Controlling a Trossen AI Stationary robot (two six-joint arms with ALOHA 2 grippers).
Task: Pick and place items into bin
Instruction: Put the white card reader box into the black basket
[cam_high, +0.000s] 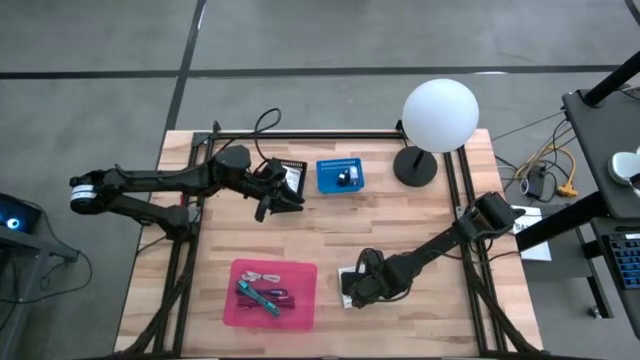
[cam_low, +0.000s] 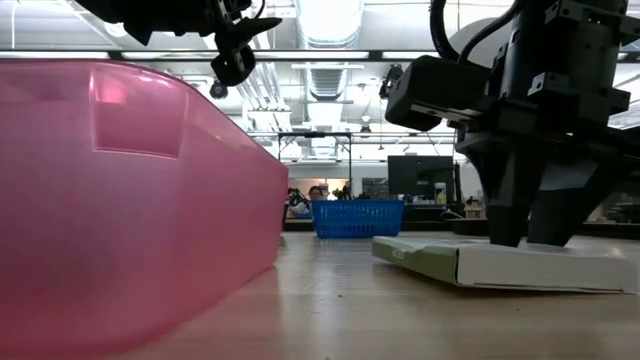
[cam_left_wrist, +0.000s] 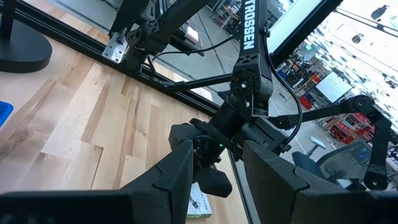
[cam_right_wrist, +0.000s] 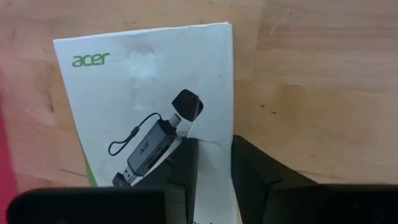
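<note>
The white printed card (cam_right_wrist: 149, 118), a flat box lying on the table just at 3 o'clock of the pink bin (cam_high: 274, 294), looks light, stiff and slick, so I'd pinch its thin edge. It reads "acer" in green above a pictured cable adapter. My right gripper (cam_right_wrist: 208, 165) straddles that edge, fingers clamped on it; my left gripper (cam_high: 283, 199) hangs near the blue basket (cam_high: 340, 176), fingers apart, empty.

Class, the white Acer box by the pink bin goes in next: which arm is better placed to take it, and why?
The right. Its hand is already down over the box, beside the pink bin. The left hand hangs high near the blue basket, farther from the box.
</note>
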